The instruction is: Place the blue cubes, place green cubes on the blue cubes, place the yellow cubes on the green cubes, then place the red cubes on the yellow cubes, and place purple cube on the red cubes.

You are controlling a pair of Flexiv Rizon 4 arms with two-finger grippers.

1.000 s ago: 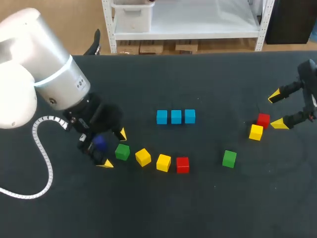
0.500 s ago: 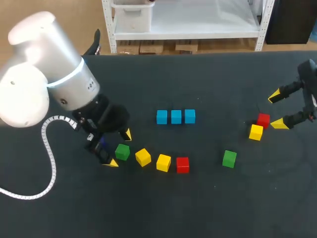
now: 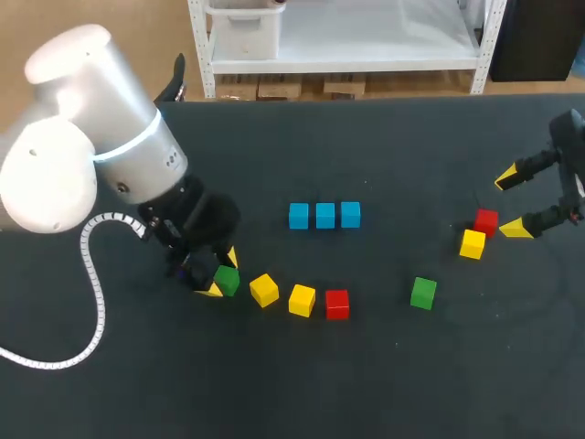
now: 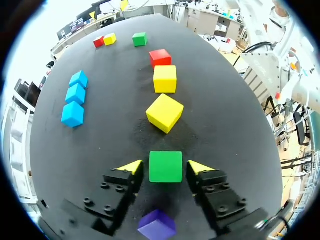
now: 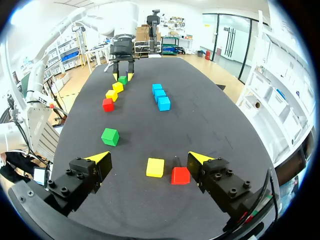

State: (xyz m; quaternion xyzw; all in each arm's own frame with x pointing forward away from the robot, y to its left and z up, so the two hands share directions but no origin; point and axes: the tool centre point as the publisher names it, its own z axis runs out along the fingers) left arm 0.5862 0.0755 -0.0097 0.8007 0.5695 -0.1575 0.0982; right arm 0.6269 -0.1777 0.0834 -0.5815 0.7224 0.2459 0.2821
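**Left hand open astride a green cube**

Slim gaps separate its fingers from the cube. Under the hand, the purple cube is partly cut off. Ahead: three blue cubes, three yellow cubes, two red cubes, a second green cube.

The table has a matt black top, faintly grainy like cloth. The green cube and the other coloured cubes have smooth, matt faces. The left arm has a satin silver shell and a ribbed white hose. The left gripper has matt black fingers.
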